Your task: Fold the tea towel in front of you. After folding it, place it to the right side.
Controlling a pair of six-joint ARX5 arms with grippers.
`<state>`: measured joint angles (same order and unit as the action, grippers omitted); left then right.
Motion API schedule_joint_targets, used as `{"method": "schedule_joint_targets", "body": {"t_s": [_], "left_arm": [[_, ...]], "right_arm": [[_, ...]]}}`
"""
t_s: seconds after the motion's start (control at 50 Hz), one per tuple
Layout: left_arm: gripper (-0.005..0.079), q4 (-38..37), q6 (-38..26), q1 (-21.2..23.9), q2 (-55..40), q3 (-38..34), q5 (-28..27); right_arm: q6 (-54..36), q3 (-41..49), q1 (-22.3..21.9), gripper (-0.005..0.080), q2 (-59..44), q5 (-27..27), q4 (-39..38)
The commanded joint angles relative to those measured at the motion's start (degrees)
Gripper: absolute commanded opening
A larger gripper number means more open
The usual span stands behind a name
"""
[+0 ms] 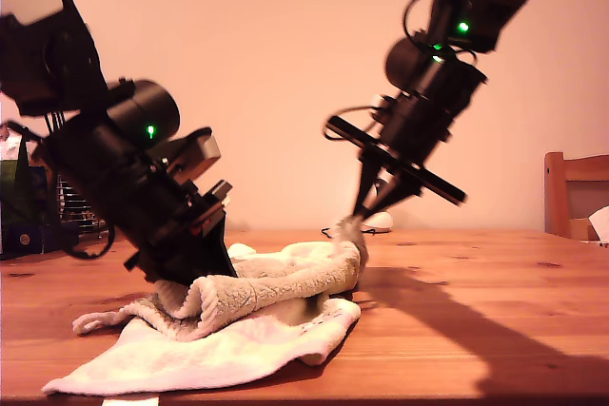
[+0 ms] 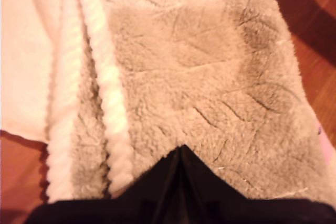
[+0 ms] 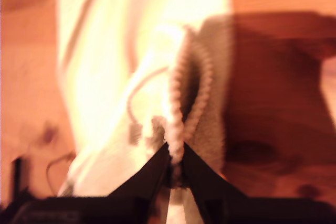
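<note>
Towel (image 1: 238, 325) lies crumpled on the desk (image 1: 476, 330), toward the exterior view's left. Our first pincer (image 2: 181, 153) is clamped on its fluffy fold (image 2: 210, 87); our second pincer (image 3: 176, 158) is clamped on its corded hem (image 3: 181, 103), lifting that end off the desk.

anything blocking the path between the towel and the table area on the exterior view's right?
Nothing visible. Both grippers are already shut on the tea towel, my second gripper pinching a corner hem. The table toward the exterior view's right is bare wood; the chair stands behind its far edge.
</note>
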<state>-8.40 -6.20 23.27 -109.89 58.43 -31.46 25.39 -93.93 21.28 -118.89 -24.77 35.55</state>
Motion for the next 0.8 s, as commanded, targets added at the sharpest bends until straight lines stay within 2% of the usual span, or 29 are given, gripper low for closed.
{"method": "schedule_joint_targets", "body": {"t_s": [0.0, 0.22, 0.48, 0.62, 0.78], "left_arm": [[-0.0023, 0.2, 0.0, 0.4, -3.3, -0.6, 1.1], [-0.0023, 2.0, 0.7, 0.3, -3.3, -0.6, 1.1], [-0.0023, 4.2, 3.0, 0.1, -3.3, -0.5, 0.4], [-0.0023, 4.2, 3.2, -0.6, -3.3, -0.5, -0.1], [-0.0023, 4.0, 3.5, -2.1, -3.3, -0.5, -3.6]], "right_arm": [[-0.8, 0.8, 1.6, -0.0011, 5.0, -1.4, 0.1], [-2.4, 0.8, 5.6, -0.0011, 9.3, -2.3, 5.0], [-5.5, 0.9, 12.3, -0.0011, 9.8, -1.9, 11.5], [-6.3, 0.9, 15.8, -0.0011, 9.7, -0.3, 12.9], [-7.9, 2.5, 18.6, -0.0011, 9.6, 2.3, 15.5]]}}
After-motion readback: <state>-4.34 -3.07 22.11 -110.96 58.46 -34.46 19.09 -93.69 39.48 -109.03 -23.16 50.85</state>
